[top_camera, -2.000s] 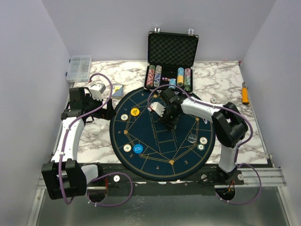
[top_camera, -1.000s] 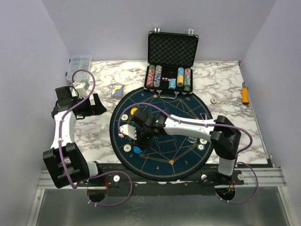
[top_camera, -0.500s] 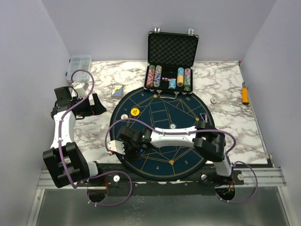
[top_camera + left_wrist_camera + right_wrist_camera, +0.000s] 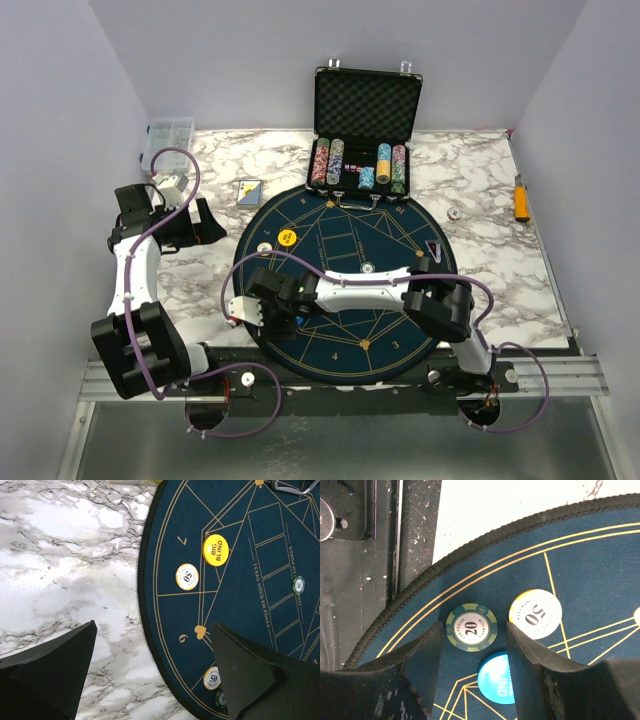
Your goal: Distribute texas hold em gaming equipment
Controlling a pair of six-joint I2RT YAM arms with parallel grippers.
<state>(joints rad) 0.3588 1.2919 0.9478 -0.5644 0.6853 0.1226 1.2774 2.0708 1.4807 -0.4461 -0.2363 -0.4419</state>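
Black foam-lined case [image 4: 366, 105] at the desk's [image 4: 480, 200] back holds chip stacks [image 4: 360, 163]. Right pincer [image 4: 475, 630] stands spread around a green 20 chip [image 4: 471, 627] lying near the mat's [image 4: 600, 570] edge; left pincer [image 4: 154, 627] gapes wide.

The grey-veined marble table [image 4: 490, 270] carried a big round dark-blue mat [image 4: 385, 235] at its middle, with an open black case [image 4: 367, 105] just behind the mat and a clear compartment box [image 4: 168, 143] at the far left corner. A small blue-and-yellow rectangle [image 4: 250, 191] lay near the mat's far left, while 1 small pale disc [image 4: 454, 212] and an orange-handled tool [image 4: 521, 198] lay on bare marble to its right
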